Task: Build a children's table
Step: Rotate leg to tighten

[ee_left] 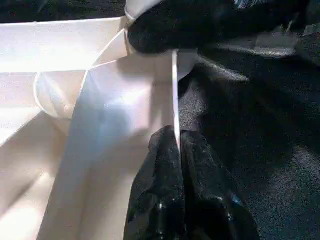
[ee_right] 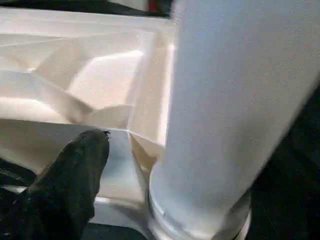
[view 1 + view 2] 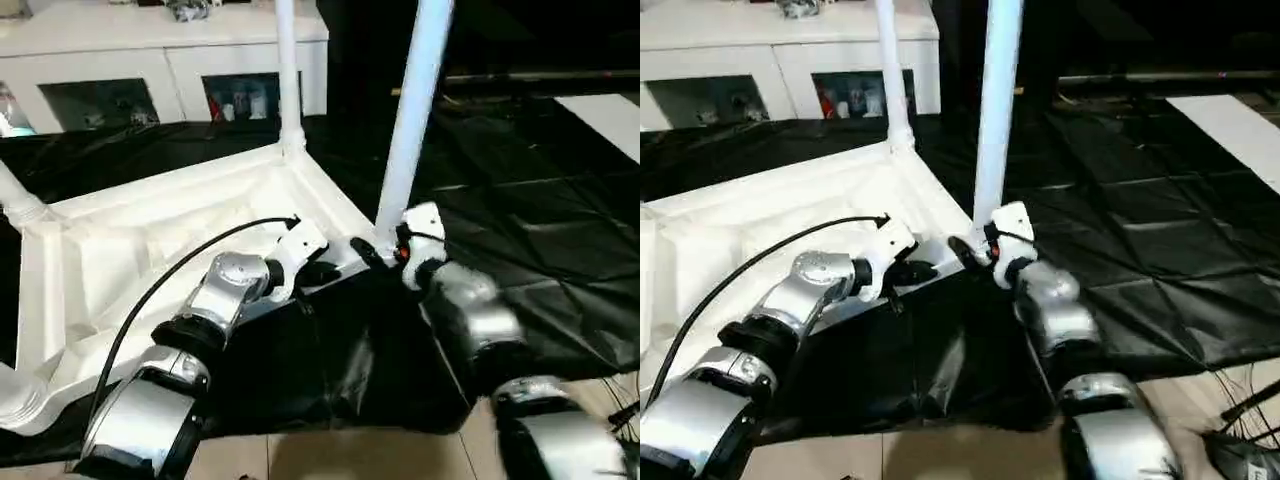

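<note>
Robot seating a white leg in an upturned table top.
Left gripper (image 1: 176, 150) pinches the top's rim (image 1: 175, 90); right gripper (image 3: 385, 250), fingers wide, stands beside the upright leg (image 3: 412, 120).

The children's table (image 3: 150, 230) looks like smooth white plastic with a faint sheen, its legs (image 3: 412, 110) glossy tubes. Crinkled, shiny black sheeting (image 3: 540, 230) drapes the desk, and the robot's forearms (image 3: 225, 290) are brushed silver metal.
</note>
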Controlling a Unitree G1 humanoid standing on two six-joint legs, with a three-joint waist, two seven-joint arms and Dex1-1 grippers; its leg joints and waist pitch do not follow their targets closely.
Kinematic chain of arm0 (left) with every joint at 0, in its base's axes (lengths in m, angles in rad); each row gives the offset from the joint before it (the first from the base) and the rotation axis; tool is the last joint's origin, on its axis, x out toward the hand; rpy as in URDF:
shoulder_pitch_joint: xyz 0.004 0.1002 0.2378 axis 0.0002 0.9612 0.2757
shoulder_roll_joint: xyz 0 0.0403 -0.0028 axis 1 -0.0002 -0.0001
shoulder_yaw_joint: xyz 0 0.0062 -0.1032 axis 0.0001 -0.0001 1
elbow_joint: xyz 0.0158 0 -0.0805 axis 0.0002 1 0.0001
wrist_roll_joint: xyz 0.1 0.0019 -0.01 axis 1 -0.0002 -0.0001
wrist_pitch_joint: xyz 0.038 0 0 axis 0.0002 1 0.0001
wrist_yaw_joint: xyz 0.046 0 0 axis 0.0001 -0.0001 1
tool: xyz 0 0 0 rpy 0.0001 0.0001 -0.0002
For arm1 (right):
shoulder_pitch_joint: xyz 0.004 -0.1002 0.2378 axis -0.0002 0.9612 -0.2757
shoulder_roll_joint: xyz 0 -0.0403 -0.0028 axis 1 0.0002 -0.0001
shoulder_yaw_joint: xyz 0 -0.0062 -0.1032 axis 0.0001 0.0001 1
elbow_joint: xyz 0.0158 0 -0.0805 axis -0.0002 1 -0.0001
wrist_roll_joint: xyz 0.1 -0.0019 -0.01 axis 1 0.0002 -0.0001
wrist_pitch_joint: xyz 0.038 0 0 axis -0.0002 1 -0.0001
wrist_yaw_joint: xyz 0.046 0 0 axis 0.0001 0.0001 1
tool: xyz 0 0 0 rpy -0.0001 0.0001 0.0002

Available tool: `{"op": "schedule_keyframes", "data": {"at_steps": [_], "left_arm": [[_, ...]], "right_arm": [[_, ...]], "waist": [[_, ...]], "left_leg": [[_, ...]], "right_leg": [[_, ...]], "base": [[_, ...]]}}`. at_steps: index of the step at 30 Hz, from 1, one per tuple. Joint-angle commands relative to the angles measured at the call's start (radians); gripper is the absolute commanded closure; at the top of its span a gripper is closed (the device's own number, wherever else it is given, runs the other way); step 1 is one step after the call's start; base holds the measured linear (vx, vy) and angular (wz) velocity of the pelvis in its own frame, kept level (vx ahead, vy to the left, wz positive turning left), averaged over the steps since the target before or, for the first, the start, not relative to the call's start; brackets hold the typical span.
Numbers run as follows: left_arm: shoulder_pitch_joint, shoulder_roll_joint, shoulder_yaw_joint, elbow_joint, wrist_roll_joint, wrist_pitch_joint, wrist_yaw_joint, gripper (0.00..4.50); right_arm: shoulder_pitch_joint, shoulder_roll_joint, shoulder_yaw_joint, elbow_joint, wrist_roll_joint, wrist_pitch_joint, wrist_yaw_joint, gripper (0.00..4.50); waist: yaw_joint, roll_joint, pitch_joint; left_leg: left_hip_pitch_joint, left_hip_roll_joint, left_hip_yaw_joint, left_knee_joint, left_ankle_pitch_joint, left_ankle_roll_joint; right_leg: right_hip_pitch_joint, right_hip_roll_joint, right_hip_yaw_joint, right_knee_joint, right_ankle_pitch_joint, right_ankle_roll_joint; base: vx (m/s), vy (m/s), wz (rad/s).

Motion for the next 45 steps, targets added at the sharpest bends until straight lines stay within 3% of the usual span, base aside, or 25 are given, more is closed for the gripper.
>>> {"op": "schedule_keyframes", "data": {"at_steps": [1, 2, 5, 7, 10, 15, 18, 22, 27, 45], "left_arm": [[0.043, 0.010, -0.026, 0.027, -0.002, -0.011, -0.052, 4.50], [0.050, 0.020, -0.027, 0.011, -0.007, -0.019, -0.083, 4.50], [0.071, 0.047, -0.032, -0.040, -0.027, -0.022, -0.180, 4.50], [0.087, 0.067, -0.043, -0.076, -0.038, -0.011, -0.245, 4.50], [0.111, 0.101, -0.062, -0.139, -0.059, 0.018, -0.342, 4.50], [0.147, 0.169, -0.090, -0.250, -0.095, 0.092, -0.486, 4.50], [0.150, 0.178, -0.090, -0.261, -0.095, 0.100, -0.499, 4.50], [0.150, 0.187, -0.083, -0.266, -0.095, 0.106, -0.500, 4.50], [0.155, 0.195, -0.088, -0.294, -0.101, 0.130, -0.495, 4.50], [0.150, 0.195, -0.089, -0.293, -0.102, 0.139, -0.484, 4.50]], "right_arm": [[0.020, -0.016, 0.023, -0.024, -0.014, 0.009, 0.054, 0.16], [0.034, -0.044, 0.032, -0.050, -0.003, 0.007, 0.117, 0.16], [0.084, -0.116, 0.056, -0.143, 0.051, 0.021, 0.313, 0.16], [0.117, -0.158, 0.081, -0.200, 0.073, 0.034, 0.422, 0.16], [0.144, -0.205, 0.105, -0.236, 0.083, 0.041, 0.520, 0.16], [0.153, -0.234, 0.115, -0.267, 0.103, 0.054, 0.617, 0.16], [0.158, -0.240, 0.124, -0.283, 0.108, 0.064, 0.639, 0.16], [0.176, -0.260, 0.159, -0.314, 0.105, 0.088, 0.702, 0.16], [0.179, -0.275, 0.179, -0.302, 0.078, 0.078, 0.729, 0.16], [0.180, -0.278, 0.171, -0.299, 0.101, 0.106, 0.748, 1.73]], "waist": [[0.006, -0.014, -0.051], [0.009, -0.009, -0.051], [0.024, -0.007, -0.058], [0.030, -0.007, -0.058], [0.032, -0.004, -0.061], [0.028, -0.005, -0.054], [0.030, -0.003, -0.055], [0.030, -0.008, -0.058], [0.030, -0.008, -0.058], [0.034, -0.007, -0.061]], "left_leg": [[0.010, 0.037, -0.016, -0.070, -0.247, 0.067], [0.009, 0.038, -0.016, -0.069, -0.240, 0.071], [0.006, 0.041, -0.014, -0.061, -0.174, 0.102], [0.004, 0.043, -0.012, -0.056, -0.149, 0.129], [0.004, 0.044, -0.013, -0.055, -0.147, 0.134], [0.007, 0.048, -0.013, -0.063, -0.199, 0.100], [0.010, 0.048, -0.013, -0.063, -0.192, 0.090], [0.007, 0.045, -0.012, -0.057, -0.155, 0.106], [0.006, 0.044, -0.013, -0.055, -0.148, 0.110], [0.006, 0.043, -0.013, -0.049, -0.143, 0.114]], "right_leg": [[0.035, -0.053, 0.032, -0.076, -0.213, -0.209], [0.038, -0.053, 0.031, -0.074, -0.200, -0.214], [0.049, -0.047, 0.026, -0.059, -0.068, -0.240], [0.047, -0.045, 0.025, -0.051, -0.002, -0.258], [0.047, -0.048, 0.022, -0.047, 0.009, -0.276], [0.043, -0.048, 0.024, -0.056, -0.113, -0.275], [0.042, -0.047, 0.025, -0.054, -0.092, -0.275], [0.045, -0.047, 0.024, -0.047, -0.037, -0.280], [0.046, -0.048, 0.023, -0.048, -0.046, -0.282], [0.046, -0.047, 0.023, -0.043, -0.029, -0.290]], "base": [[0.000, 0.000, 0.00], [0.000, 0.000, 0.00], [0.000, 0.000, 0.00], [0.000, 0.000, 0.00], [0.000, 0.000, 0.00], [0.000, 0.000, 0.00], [0.000, 0.000, 0.00], [0.000, 0.000, 0.00], [0.000, 0.000, 0.00], [0.000, 0.000, 0.00]]}}
